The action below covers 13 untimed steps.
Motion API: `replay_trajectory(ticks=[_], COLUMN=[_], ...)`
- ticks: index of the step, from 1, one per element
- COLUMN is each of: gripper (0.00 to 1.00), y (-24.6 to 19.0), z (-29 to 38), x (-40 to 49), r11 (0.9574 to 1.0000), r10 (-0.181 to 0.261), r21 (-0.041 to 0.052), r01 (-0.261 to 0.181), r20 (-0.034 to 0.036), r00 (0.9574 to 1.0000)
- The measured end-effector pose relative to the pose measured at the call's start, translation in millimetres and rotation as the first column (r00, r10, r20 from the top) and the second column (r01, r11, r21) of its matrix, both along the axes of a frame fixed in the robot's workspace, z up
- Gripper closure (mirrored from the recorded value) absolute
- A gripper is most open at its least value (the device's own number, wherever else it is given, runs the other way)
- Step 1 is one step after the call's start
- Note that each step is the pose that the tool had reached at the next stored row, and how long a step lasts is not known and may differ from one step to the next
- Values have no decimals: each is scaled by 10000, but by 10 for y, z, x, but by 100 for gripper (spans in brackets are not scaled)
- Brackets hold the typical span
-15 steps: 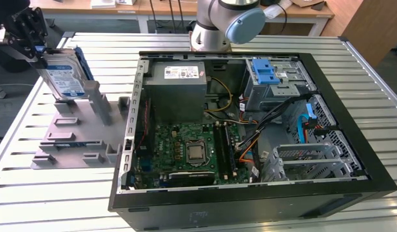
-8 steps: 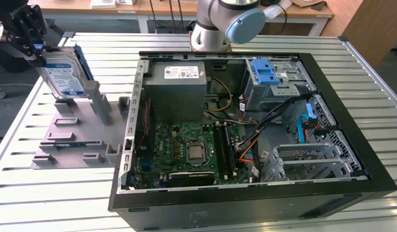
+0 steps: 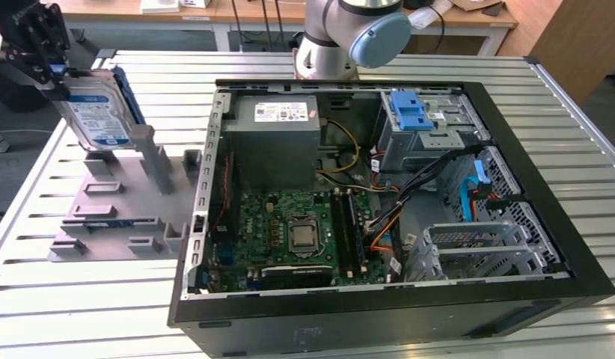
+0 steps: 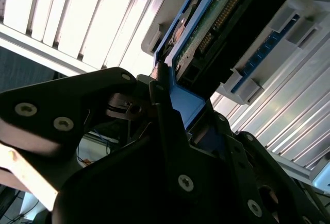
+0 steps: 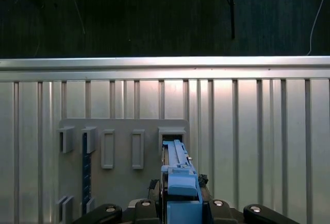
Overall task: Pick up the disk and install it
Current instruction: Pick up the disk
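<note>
Slatted table [image 3: 98,299] underneath, I hold the gripper [image 3: 60,72] clamped on the disk [image 3: 96,112] upright at the grey holder [image 3: 118,198]; that thin edge grip might let it pivot and snag there.

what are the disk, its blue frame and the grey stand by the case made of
Disk: likely metal, silvery casing under a white-and-blue label. Blue frame: looks like moulded plastic, matte, even colour. Grey stand: probably plastic, uniform matte grey with blocky slots; painted metal possible.
</note>
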<state>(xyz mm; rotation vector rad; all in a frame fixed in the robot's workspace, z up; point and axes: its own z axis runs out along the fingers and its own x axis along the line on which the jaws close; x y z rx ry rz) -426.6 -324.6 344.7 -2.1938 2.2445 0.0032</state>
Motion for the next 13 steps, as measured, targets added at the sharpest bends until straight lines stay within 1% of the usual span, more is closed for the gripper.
replay_trajectory(ticks=[13], gripper=[64], y=[0], z=[99], x=[0], r11=[10000], r10=[0], r21=[0], r01=[0], r20=[0], r00=[10000])
